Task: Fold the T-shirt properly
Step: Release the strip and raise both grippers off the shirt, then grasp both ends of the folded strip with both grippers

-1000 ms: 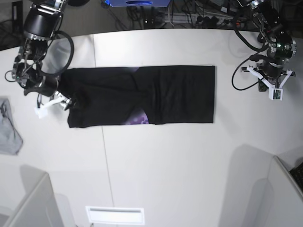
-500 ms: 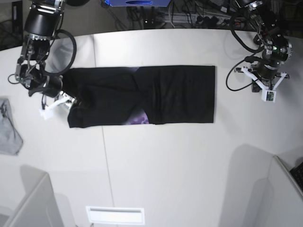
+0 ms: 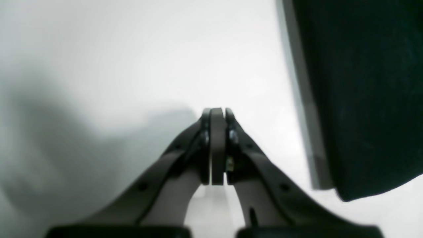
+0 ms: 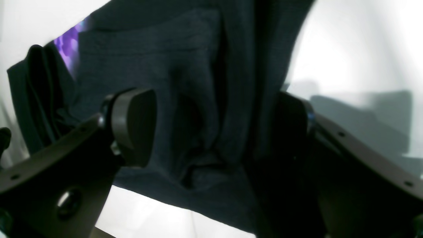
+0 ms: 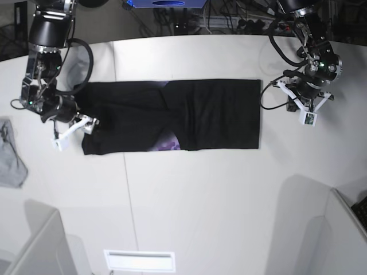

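grey cloth (image 5: 10, 157) seen at table (image 5: 200, 200) left edge | right gripper (image 4: 211, 132) spread wide over bunched left end of black T-shirt (image 5: 172, 116), nothing pinched | T-shirt laid as a long folded band across table centre, purple print (image 5: 167, 143) exposed at lower fold | left gripper (image 3: 216, 114) clenched, empty, above bare table just beside shirt's right edge

In the base view the left gripper (image 5: 303, 106) is closer to the right-hand edge of the T-shirt (image 5: 172, 114) than a second ago, having come in and down from the table's outer side (its jaws pressed together in the wrist view). The right gripper (image 5: 86, 126) has slid a little further onto the shirt's left end, and the cloth there lies unchanged.
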Tool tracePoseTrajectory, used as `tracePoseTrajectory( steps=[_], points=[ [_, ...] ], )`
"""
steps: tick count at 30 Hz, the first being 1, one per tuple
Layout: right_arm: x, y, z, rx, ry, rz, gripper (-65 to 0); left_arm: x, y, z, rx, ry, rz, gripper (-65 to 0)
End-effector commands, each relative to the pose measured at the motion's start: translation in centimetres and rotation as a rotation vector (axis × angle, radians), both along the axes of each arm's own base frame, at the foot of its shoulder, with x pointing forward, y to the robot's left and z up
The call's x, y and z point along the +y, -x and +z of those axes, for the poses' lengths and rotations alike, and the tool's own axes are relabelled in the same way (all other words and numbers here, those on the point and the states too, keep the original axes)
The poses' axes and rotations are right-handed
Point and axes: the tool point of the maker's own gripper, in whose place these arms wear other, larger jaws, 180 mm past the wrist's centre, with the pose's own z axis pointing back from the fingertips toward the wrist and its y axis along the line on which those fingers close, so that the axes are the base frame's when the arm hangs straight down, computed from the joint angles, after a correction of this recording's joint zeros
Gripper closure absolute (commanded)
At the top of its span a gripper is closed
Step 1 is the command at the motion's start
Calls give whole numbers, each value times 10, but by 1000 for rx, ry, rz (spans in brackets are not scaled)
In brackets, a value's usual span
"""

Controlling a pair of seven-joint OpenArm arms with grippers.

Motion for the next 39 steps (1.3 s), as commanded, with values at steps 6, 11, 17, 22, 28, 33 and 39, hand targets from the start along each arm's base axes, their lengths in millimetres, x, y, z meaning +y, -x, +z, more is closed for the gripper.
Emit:
tracePoseTrajectory(
  steps=[6,11,17,22,28,33,39],
  points=[
    [-1,15,-6,65,38,83,-501,2,-6,-2,-9,9,8,0],
    [2,17,-7,58,39,119,-501,-12,-8,-12,17,32,-31,0],
    [13,28,-15,86,39,164,-501,-25,-10,-14,20,44,-59,0],
    [24,29,-19,80,42,196,-501,-25,-14,-12,11,44,-60,0],
    [24,27,-18,69,43,194,-500,-25,-12,-13,15,46,-59,0],
    [24,26,-18,67,44,193,-351,-46,-13,-17,24,67,-106,0],
    [21,15,-14,10,53,166,-2,-63,-17,-19,27,77,-153,0]
  ],
)
